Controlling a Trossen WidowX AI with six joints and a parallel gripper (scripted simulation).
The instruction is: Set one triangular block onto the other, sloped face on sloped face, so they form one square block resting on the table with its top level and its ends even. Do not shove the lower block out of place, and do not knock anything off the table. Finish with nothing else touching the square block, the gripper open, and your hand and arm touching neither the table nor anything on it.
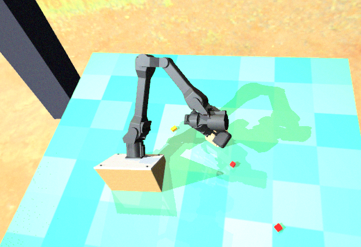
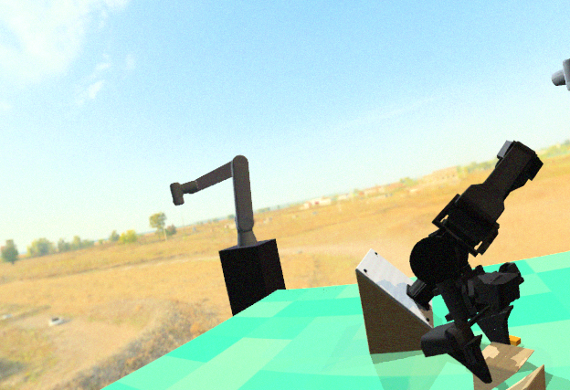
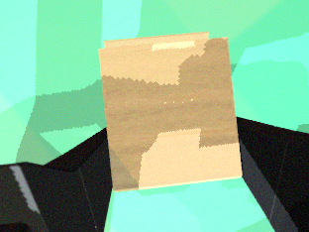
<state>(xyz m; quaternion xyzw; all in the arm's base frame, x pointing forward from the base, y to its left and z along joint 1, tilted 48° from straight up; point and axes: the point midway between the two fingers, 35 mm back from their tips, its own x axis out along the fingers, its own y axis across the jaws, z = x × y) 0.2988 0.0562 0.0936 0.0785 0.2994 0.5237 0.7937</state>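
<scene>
My gripper [image 1: 216, 140] [image 2: 498, 359] [image 3: 166, 126] is shut on a pale wooden triangular block [image 2: 508, 357] [image 3: 165, 106], one finger on each side. The held block's broad face fills the middle of the wrist view. The other triangular block [image 2: 536, 380] shows at the bottom edge of the exterior view, with no strip of green table seen between the two there. A thin wooden strip beyond the held block's far edge in the wrist view looks like part of the other block. In the top view the hand hides most of both blocks; contact between them cannot be told.
A small yellow block [image 1: 173, 128] [image 2: 515, 341] lies left of the hand in the top view. One red cube [image 1: 232, 164] lies near the hand, another red cube [image 1: 278, 227] farther toward the front. The arm's wedge-shaped base [image 1: 131, 180] [image 2: 391, 325] stands at left.
</scene>
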